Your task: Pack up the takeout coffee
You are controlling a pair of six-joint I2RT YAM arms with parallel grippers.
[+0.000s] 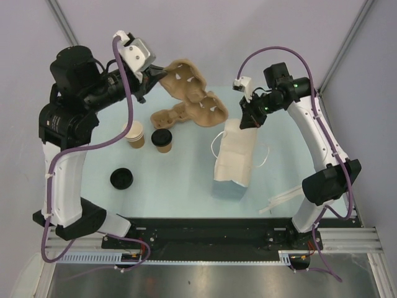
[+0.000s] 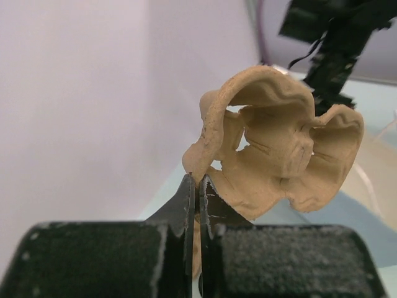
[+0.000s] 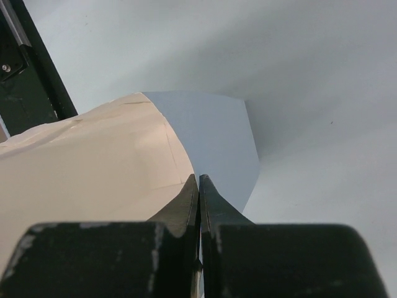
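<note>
Two pincers, both pressed together

Top view: left pincer [image 1: 151, 77] pinches the rim of a pulp cup carrier [image 1: 186, 84], which sits tilted over the far left of the bench [image 1: 186, 186]. Right pincer [image 1: 251, 117] pinches the mouth edge of the paper bag [image 1: 236, 161], which stands upright. Takeout coffee [image 1: 163, 140] stands lidded on the bench, near side of the carrier, left of the bag, untouched.

Judgement: preparation step, nothing packed yet. The next move calls for the bag kept upright with its mouth held wide, and the left arm bringing the carrier to it.

Left wrist: jaws clamp the carrier's thin rim.

Right wrist: jaws nip the bag's edge, blue outside, cream inside.

No brand, label or writing readable in any view
</note>
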